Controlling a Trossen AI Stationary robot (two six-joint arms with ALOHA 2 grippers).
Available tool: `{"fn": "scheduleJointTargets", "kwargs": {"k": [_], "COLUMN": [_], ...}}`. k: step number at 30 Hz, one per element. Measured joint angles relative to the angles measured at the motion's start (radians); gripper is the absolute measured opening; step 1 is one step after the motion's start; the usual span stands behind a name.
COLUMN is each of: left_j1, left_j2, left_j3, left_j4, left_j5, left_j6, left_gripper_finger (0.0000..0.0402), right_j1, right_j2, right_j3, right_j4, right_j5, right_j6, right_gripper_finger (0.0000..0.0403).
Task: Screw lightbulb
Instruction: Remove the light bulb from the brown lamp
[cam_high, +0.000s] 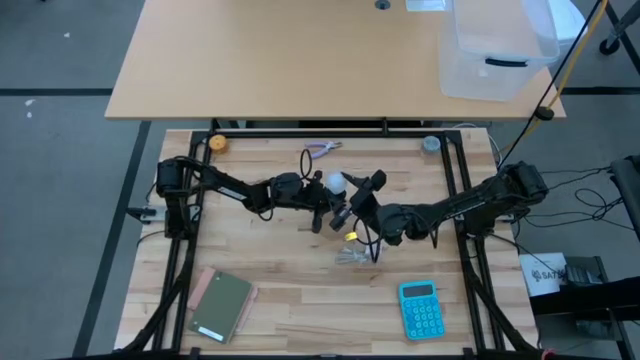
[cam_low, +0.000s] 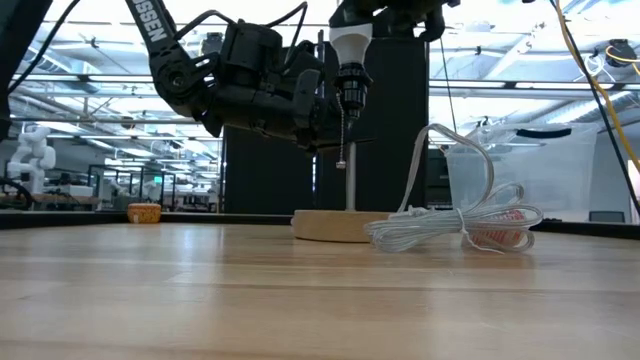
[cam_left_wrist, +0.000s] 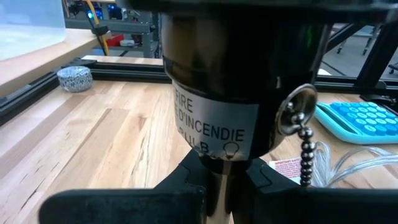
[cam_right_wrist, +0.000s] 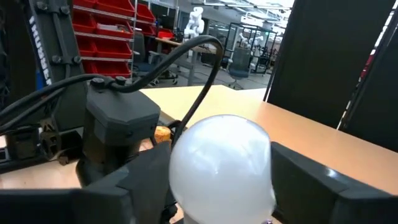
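From my remote station, the lightbulb (cam_low: 351, 47) stood upright on top of the black socket (cam_low: 350, 88), which rose on a thin stem from the round wooden base (cam_low: 330, 225) near the middle of the table (cam_high: 300, 290). My right gripper (cam_right_wrist: 221, 180) sat over the bulb, one dark finger (cam_right_wrist: 311, 180) on each side of the white globe; the fingers stood partly open, close against the glass, and I could not tell whether they actually gripped it. My left gripper (cam_left_wrist: 217, 186) was closed on the stem just beneath the socket, whose label and pull chain (cam_left_wrist: 305, 155) filled the left wrist view. A coiled clear cord (cam_low: 450, 225) lay on the table just beside the base, and a blue calculator (cam_high: 420, 308) lay well apart from it, toward the table's near edge.
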Motion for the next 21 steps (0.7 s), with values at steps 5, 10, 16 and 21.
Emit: {"fn": "scheduleJointTargets", "kwargs": {"k": [5,10,16,21], "left_j1": [-0.003,-0.002,-0.002,-0.003], "left_j2": [0.000,0.000,0.000,0.000], "left_j3": [-0.001,-0.001,-0.001,0.002], "left_j4": [0.000,0.000,0.000,0.000], "left_j5": [-0.001,-0.006,-0.009,-0.008], "left_j6": [0.000,0.000,0.005,0.005], "left_gripper_finger": [0.0031,0.0031,0.0031,0.0031], "right_j1": [-0.015,-0.047,-0.092,-0.154], "right_j2": [-0.005,-0.033,-0.083,-0.143], "right_j3": [0.000,0.000,0.000,0.000], "right_j4": [-0.021,-0.079,-0.162,-0.287], "right_j5": [-0.051,-0.155,-0.313,-0.464], "right_j6": [-0.021,-0.026,-0.073,-0.073], "right_gripper_finger": [0.0193,0.0196,0.0217,0.0226]}}
